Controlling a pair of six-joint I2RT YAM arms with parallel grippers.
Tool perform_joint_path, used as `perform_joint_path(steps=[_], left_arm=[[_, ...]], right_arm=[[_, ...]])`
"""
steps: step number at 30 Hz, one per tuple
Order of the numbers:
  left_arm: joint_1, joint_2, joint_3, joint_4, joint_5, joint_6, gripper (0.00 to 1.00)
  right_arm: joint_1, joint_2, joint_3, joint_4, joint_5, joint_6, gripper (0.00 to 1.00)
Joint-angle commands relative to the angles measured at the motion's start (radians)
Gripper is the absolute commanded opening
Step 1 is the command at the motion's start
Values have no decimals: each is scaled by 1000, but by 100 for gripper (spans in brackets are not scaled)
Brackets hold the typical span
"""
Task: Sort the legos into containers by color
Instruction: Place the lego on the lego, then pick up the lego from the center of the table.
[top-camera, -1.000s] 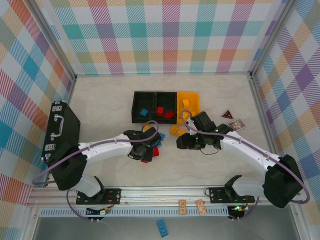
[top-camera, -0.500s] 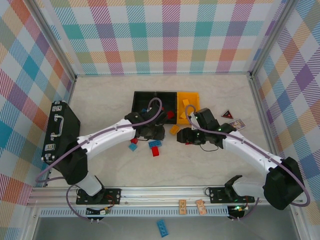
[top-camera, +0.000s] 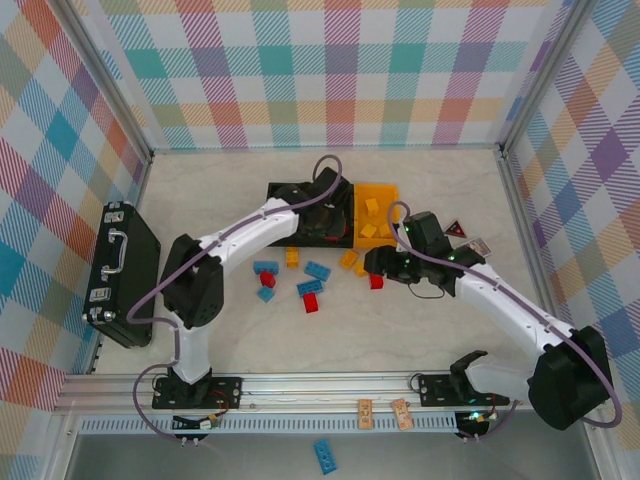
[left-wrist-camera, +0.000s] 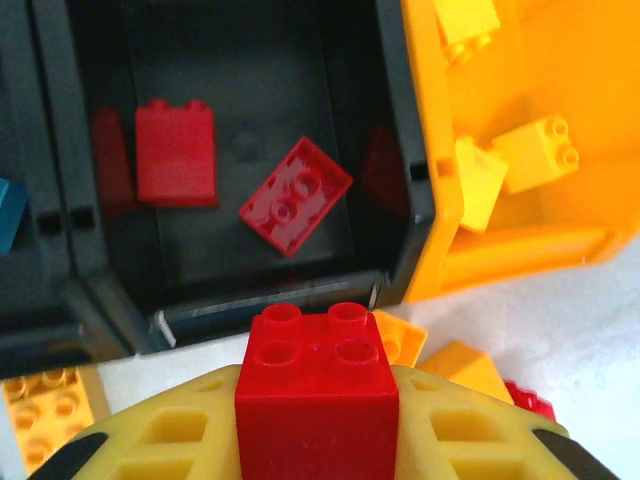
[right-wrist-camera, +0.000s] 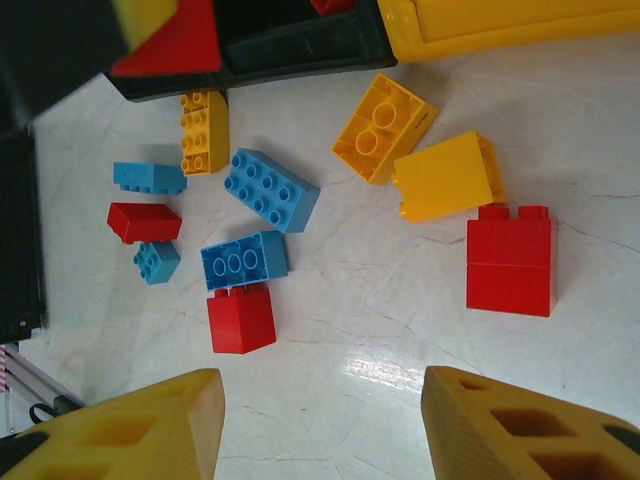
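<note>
My left gripper (left-wrist-camera: 318, 400) is shut on a red lego (left-wrist-camera: 318, 375), held over the near wall of the middle black container (left-wrist-camera: 260, 292), where two red legos (left-wrist-camera: 175, 152) lie. In the top view that gripper (top-camera: 322, 222) hangs at the black containers (top-camera: 283, 195). Beside them, the yellow-orange container (top-camera: 385, 192) holds yellow legos (left-wrist-camera: 535, 152). My right gripper (right-wrist-camera: 320, 420) stands open above bare table, short of a red lego (right-wrist-camera: 508, 262) and two yellow ones (right-wrist-camera: 447, 177). Several blue, red and yellow legos (top-camera: 309, 288) lie loose in front of the containers.
A black case with a handle (top-camera: 125, 270) sits at the left edge. Two small cards (top-camera: 472, 247) lie right of the yellow-orange container. A blue brick (top-camera: 325, 455) lies off the table below the front rail. Checked walls close in three sides.
My left arm has swung from the loose pile up to the black containers, carrying the red lego. My right gripper has shifted slightly toward the containers and its jaws stand wider.
</note>
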Motion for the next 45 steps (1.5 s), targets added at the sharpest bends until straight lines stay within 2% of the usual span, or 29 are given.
perform_joint_path(steps=[1, 9, 20, 26, 30, 37, 45], left_arm=[[19, 86, 109, -51, -29, 49, 24], [51, 289, 368, -135, -105, 80, 24], [77, 424, 530, -182, -90, 88, 29], [77, 427, 538, -180, -91, 93, 43], [75, 406, 535, -181, -85, 91, 51], [59, 285, 466, -157, -9, 87, 51], [49, 3, 87, 6, 131, 51, 52]], right_arm=[[-11, -24, -23, 10, 8, 22, 55], [-32, -43, -38, 0, 9, 15, 55], [-57, -37, -38, -5, 1, 3, 55], [-59, -20, -29, -3, -3, 2, 55], [-59, -12, -21, -4, -1, 1, 55], [-61, 4, 6, -53, 23, -17, 55], [-61, 11, 38, -126, 92, -43, 56]])
